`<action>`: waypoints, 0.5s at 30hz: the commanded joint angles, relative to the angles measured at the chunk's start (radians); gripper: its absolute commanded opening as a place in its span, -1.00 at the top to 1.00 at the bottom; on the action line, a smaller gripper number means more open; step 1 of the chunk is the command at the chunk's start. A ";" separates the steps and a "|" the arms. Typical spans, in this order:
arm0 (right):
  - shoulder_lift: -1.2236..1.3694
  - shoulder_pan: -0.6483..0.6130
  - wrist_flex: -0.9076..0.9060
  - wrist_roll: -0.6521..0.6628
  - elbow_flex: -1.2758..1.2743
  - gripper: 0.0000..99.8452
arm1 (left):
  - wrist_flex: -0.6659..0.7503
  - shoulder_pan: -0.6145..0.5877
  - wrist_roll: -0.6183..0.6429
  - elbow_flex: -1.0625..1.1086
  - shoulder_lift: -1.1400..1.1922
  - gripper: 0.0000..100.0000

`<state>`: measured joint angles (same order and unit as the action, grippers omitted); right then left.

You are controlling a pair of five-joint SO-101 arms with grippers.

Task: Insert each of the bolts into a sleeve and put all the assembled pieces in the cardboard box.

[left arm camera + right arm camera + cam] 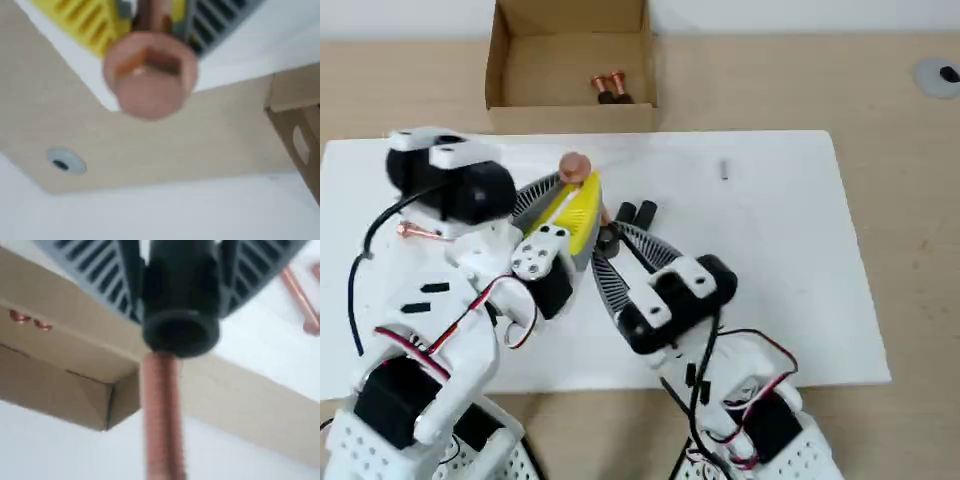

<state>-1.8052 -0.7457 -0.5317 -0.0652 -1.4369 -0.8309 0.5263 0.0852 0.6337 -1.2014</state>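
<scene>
L end effector (570, 186) grips bolt (150, 75) & R end effector (618, 238) grips black sleeve (181, 315), both above counter (905, 210) nr cardboard box (498, 70), shank meeting sleeve mouth, prob for insertion.

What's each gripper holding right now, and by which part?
Left gripper: copper bolt, by the shank just behind its head. Right gripper: black sleeve, around its body, mouth free.

The left gripper (578, 185) is gripping a copper bolt (574, 165) over the white sheet (770, 260), just beside the right gripper (612, 238), which is clamping a black sleeve (609, 240). Two assembled pieces (610, 87) are lying in the cardboard box (505, 70) (a loose bolt (415, 231) is resting near the left arm).
</scene>
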 commanded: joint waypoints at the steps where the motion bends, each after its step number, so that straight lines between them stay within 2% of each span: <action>1: -0.145 0.012 0.028 0.005 0.008 0.98 | -0.025 0.014 0.011 -0.058 -0.002 1.00; 4: -0.145 0.012 0.028 0.005 0.007 0.98 | -0.037 0.014 0.048 -0.078 -0.002 1.00; 15: -0.145 0.012 0.028 0.008 0.012 0.98 | -0.041 0.012 0.044 -0.087 -0.002 1.00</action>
<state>-1.8052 -0.7457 -0.5317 -0.0652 -1.4369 -0.8677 0.5263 0.1281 0.5984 -1.1968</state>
